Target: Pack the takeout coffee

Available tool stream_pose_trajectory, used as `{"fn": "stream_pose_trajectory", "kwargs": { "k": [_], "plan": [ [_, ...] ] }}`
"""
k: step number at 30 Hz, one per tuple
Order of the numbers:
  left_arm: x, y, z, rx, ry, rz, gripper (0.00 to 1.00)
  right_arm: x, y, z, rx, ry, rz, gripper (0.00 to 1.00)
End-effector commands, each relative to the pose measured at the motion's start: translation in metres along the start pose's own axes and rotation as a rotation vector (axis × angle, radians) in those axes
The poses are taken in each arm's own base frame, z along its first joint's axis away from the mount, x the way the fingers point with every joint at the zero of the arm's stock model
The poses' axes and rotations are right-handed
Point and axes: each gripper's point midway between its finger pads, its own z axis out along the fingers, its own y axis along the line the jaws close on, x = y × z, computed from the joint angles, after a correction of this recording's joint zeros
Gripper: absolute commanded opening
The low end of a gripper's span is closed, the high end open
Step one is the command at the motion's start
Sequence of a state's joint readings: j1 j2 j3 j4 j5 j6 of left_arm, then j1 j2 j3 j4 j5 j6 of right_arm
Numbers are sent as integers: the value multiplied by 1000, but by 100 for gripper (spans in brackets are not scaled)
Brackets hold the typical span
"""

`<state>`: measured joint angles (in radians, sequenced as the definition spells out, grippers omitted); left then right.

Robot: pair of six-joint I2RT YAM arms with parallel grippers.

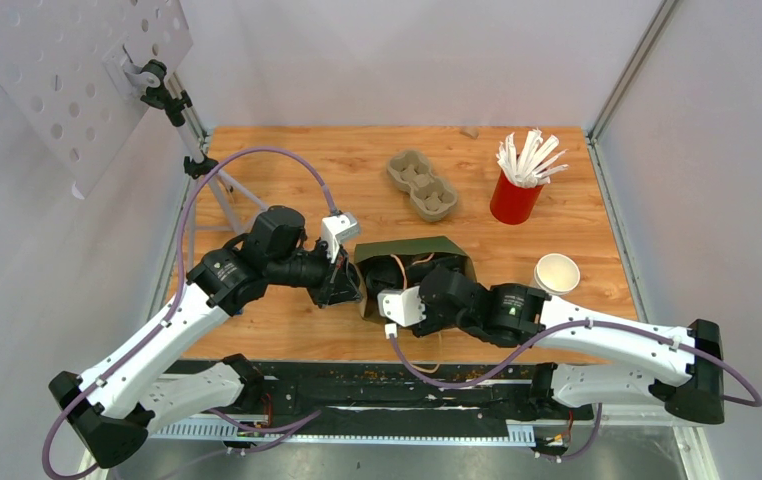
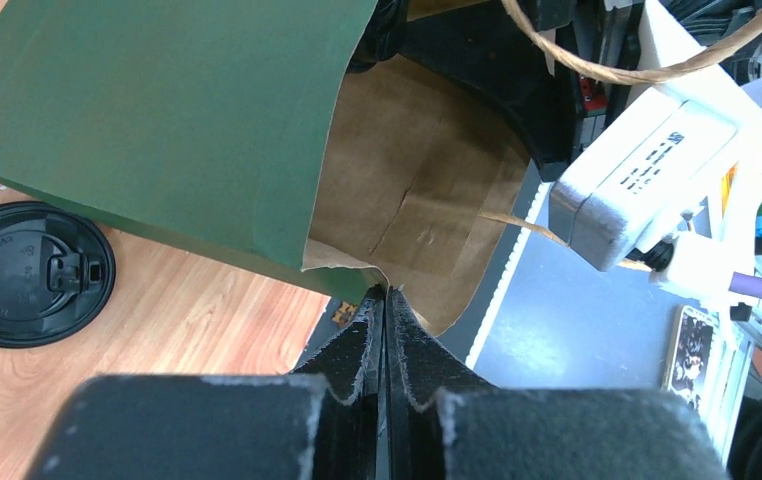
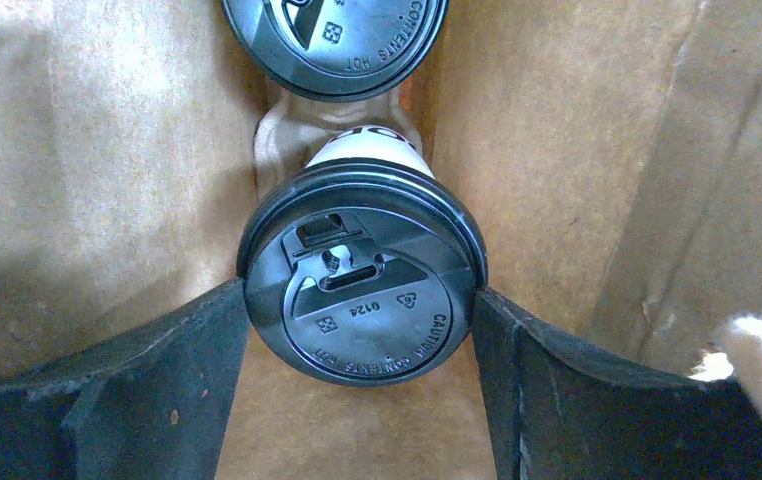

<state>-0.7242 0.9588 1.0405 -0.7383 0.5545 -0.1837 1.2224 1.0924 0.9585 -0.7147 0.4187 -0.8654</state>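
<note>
The green paper bag (image 1: 412, 262) stands open in the middle of the table, brown inside (image 2: 417, 190). My left gripper (image 2: 385, 292) is shut on the bag's left rim, its jaws pressed together on the paper. My right gripper (image 3: 361, 290) reaches down inside the bag. It holds a white coffee cup with a black lid (image 3: 362, 285), both fingers against the lid's rim. A second black-lidded cup (image 3: 335, 40) stands just beyond it, deeper in the bag. In the top view the bag's walls hide both cups and the right fingers.
A loose black lid (image 2: 32, 272) lies on the wood beside the bag. An open white cup without a lid (image 1: 557, 272) stands to the bag's right. The tan pulp carrier (image 1: 422, 185) and the red cup of stirrers (image 1: 517, 195) are behind. A twine handle (image 2: 597, 65) hangs at the bag's mouth.
</note>
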Motion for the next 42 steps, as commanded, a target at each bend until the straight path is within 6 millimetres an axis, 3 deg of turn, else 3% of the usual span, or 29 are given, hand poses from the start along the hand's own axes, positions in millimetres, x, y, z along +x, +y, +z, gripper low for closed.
{"fn": "stream_pose_trajectory", "kwargs": {
  "k": [1,30,42],
  "plan": [
    [-13,-11,-5,48,-59,60,6,-1,-8,3,40,1,-1,54],
    [-4,-13,2,95,-35,60,7,-1,0,16,-41,-13,-4,54],
    [-5,-12,4,97,-23,64,7,9,1,25,-31,11,-9,54]
  ]
}}
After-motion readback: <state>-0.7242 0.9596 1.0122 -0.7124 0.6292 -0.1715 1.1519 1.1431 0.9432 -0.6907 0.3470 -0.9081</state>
